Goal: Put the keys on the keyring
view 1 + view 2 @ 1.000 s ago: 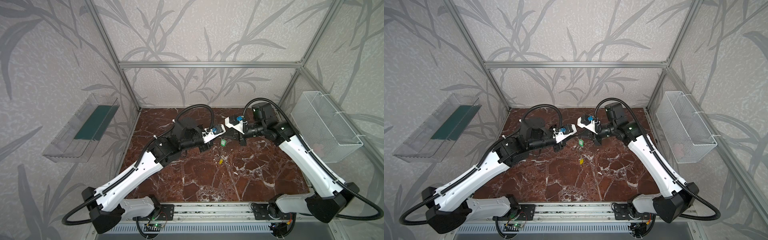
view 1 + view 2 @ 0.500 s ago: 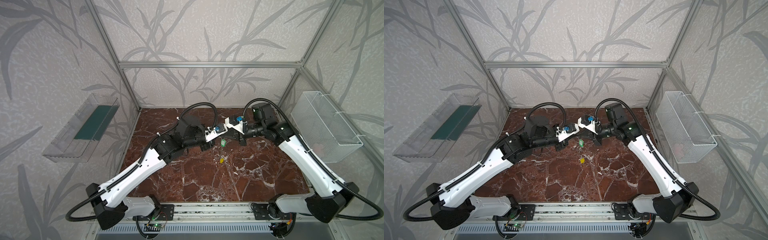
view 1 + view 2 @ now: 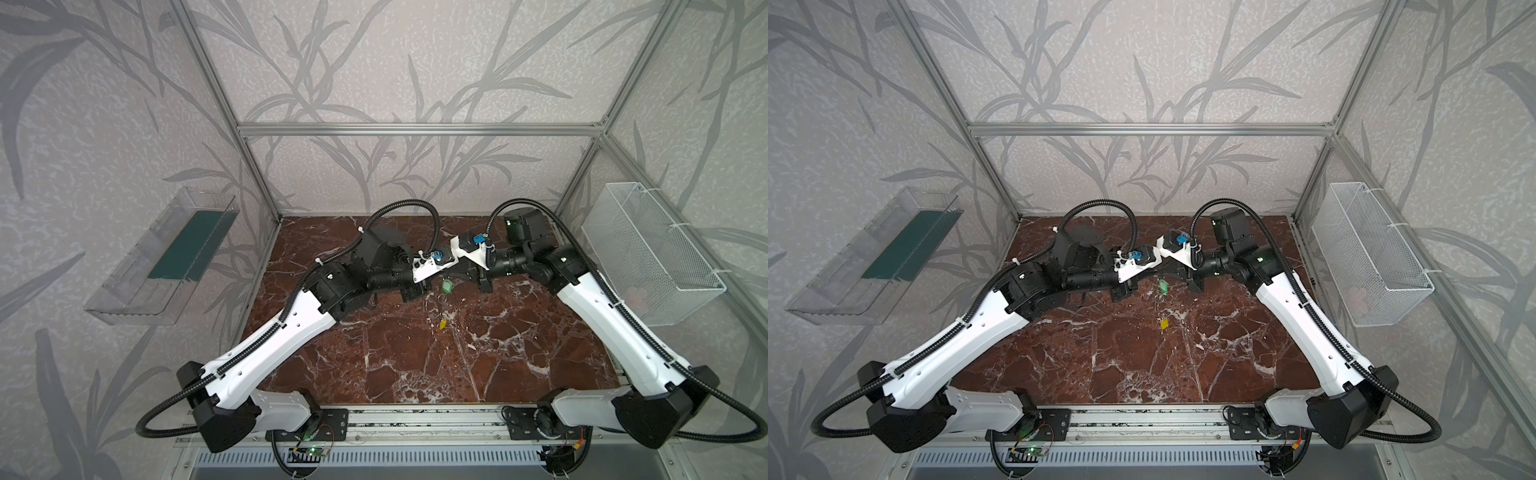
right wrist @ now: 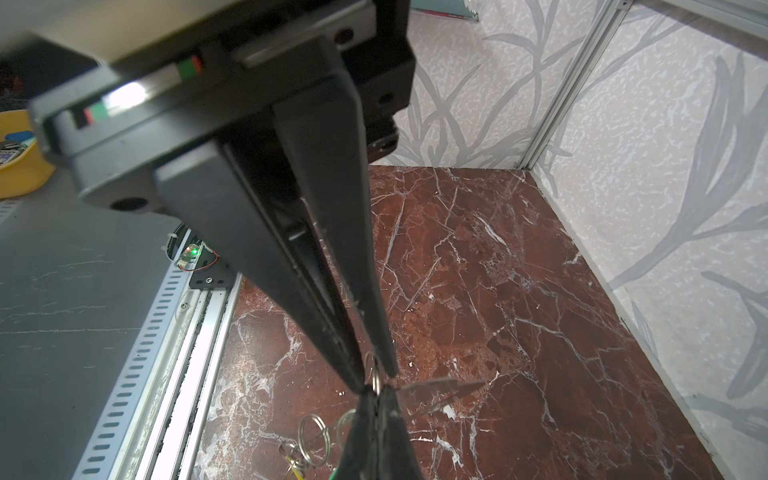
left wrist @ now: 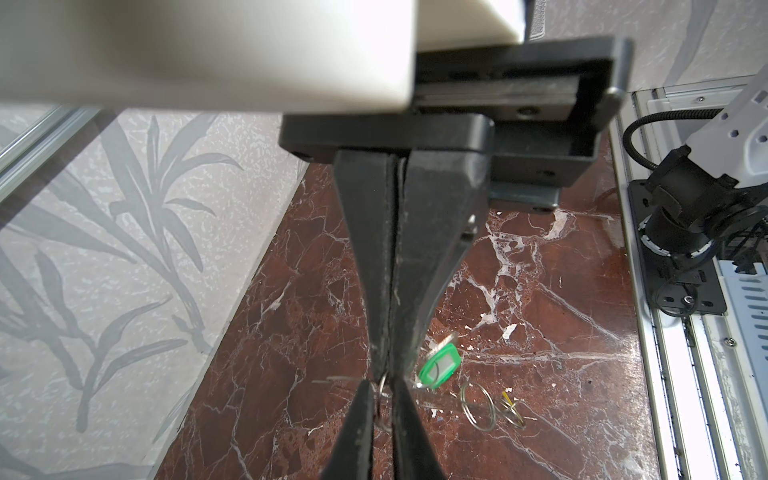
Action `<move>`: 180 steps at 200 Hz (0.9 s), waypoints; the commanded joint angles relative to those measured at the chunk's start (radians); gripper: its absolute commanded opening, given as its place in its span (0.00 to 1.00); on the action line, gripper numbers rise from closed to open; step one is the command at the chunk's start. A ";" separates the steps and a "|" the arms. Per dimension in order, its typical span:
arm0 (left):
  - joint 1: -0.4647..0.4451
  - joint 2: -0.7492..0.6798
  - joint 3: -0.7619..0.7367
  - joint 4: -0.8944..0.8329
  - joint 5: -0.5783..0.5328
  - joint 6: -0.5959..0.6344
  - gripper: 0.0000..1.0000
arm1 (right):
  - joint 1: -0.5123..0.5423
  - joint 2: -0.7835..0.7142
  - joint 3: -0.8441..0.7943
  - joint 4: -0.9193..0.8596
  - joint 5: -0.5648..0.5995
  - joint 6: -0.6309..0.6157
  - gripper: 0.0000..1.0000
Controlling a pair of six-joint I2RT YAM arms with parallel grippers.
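**Risk: ring slipping out of the left gripper's pinch**

Arms are meeting tip to tip above the desk (image 3: 415, 365). The left gripper (image 5: 388, 368) is pressed together, pinching one small ring (image 5: 383, 390); the right gripper's tips are slightly apart. The green-tagged key (image 5: 439, 368) is hanging just beside the tips. The yellow tag (image 3: 443, 323) and rings (image 5: 478, 405) are hanging below.

With thin wire and tiny contact, any pull or twist between the arms is risking popping the ring free and dropping the green key. Prying could also bend it. Cannot tell whether this ring is the keyring.
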 commanded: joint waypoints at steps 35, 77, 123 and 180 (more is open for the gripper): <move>0.005 0.029 0.000 -0.045 -0.032 -0.029 0.16 | 0.007 -0.053 -0.016 0.070 -0.044 0.008 0.00; 0.026 -0.002 -0.026 -0.027 -0.027 -0.040 0.12 | 0.007 -0.053 -0.018 0.074 -0.044 0.011 0.00; 0.033 -0.012 -0.037 -0.034 -0.005 -0.038 0.12 | 0.008 -0.051 -0.016 0.077 -0.050 0.014 0.00; 0.033 0.000 -0.027 -0.062 0.024 -0.028 0.11 | 0.007 -0.051 -0.014 0.077 -0.055 0.014 0.00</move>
